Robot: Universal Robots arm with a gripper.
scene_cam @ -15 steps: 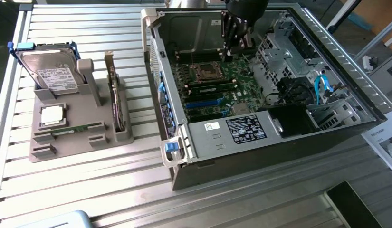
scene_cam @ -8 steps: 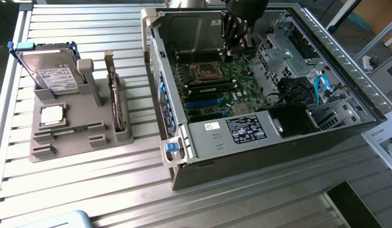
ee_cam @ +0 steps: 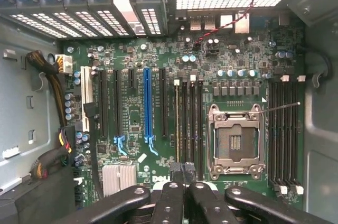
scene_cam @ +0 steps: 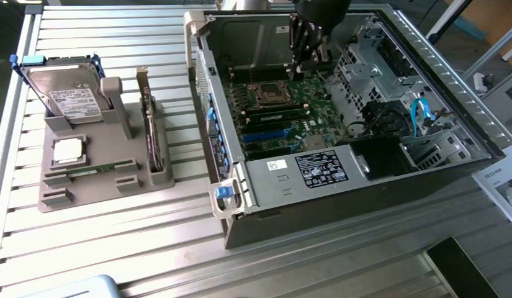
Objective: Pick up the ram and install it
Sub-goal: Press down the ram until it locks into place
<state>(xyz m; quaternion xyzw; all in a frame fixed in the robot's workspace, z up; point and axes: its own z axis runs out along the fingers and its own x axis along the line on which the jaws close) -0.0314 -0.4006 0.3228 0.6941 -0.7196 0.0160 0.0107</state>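
Wrist view — hand [ee_cam: 185, 182] closed over motherboard [ee_cam: 158, 102], gripping nothing visible.

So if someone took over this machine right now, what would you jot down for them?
End effector: shut, nothing visibly gripped, hanging inside the open computer case above the motherboard's memory slots.
Ram: standing on its long edge in the grey holder on the exterior view's left, below the hard drive and beside the upright expansion card.
Done: nothing that shows; the ram is not picked up.
Left: pickup and install.
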